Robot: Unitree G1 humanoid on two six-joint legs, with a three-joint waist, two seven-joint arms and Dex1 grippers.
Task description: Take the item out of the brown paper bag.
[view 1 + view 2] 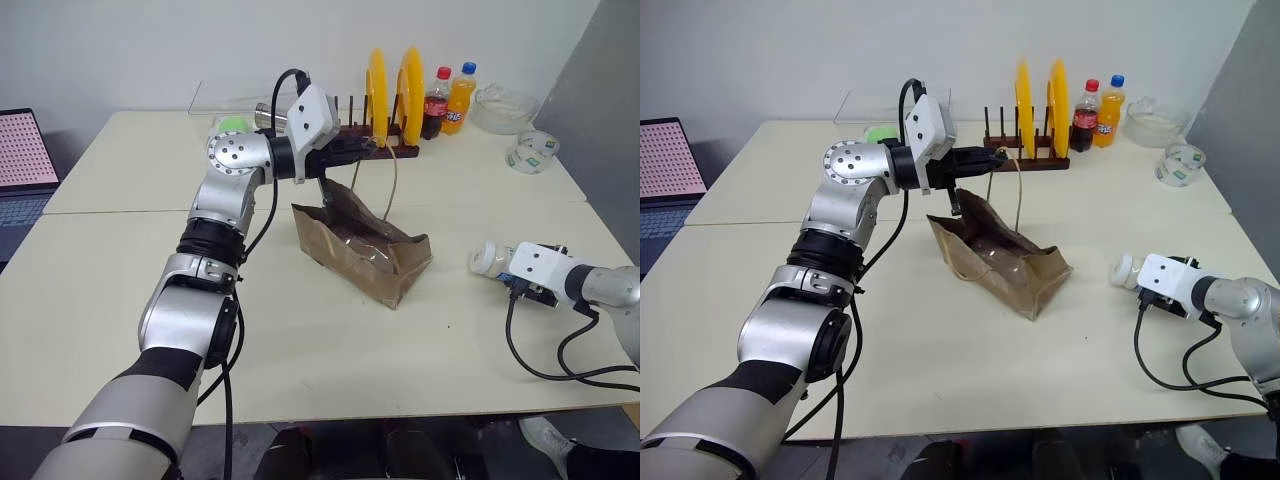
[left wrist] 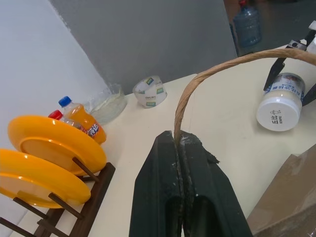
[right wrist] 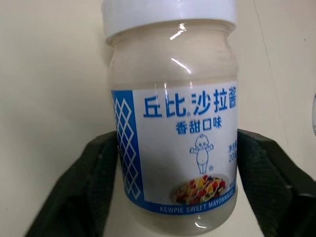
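Bottle (image 3: 173,128) is lying on its side on the table (image 1: 330,350), out of the bag (image 1: 365,250), on the robot's right. It's sitting between the two fingers of the R gripper (image 3: 173,197), cap pointing away from the wrist. In the R wrist view one black finger (image 3: 89,187) is flanking the label on one side and the other on the opposite side; jaws are standing wide apart w/ the bottle's lower body in the gap. Whether the pads are pressing the bottle or just beside it – can't tell. In the head views the cap end is poking out past the gripper, toward the bag.

L gripper (image 2: 180,143) is hanging raised over the table, pointing across toward the robot's right. Its jaws are squeezed together on the handle (image 2: 197,84), a tan twisted-paper loop arching up out of the fingertips. Bag is hanging partly from that handle, mouth end lifted, far end resting creased on the table.

Bag and bottle are well apart, bare tabletop between them.

Behind the bag: wooden rack (image 1: 395,140) w/ two yellow plates standing upright, cola (image 1: 436,100) and orange soda (image 1: 460,97) just beside it, then a clear bowl (image 1: 505,108) and a tape roll (image 1: 530,150) nearer the R edge. Laptop (image 1: 25,160) is sitting off the table's L side.
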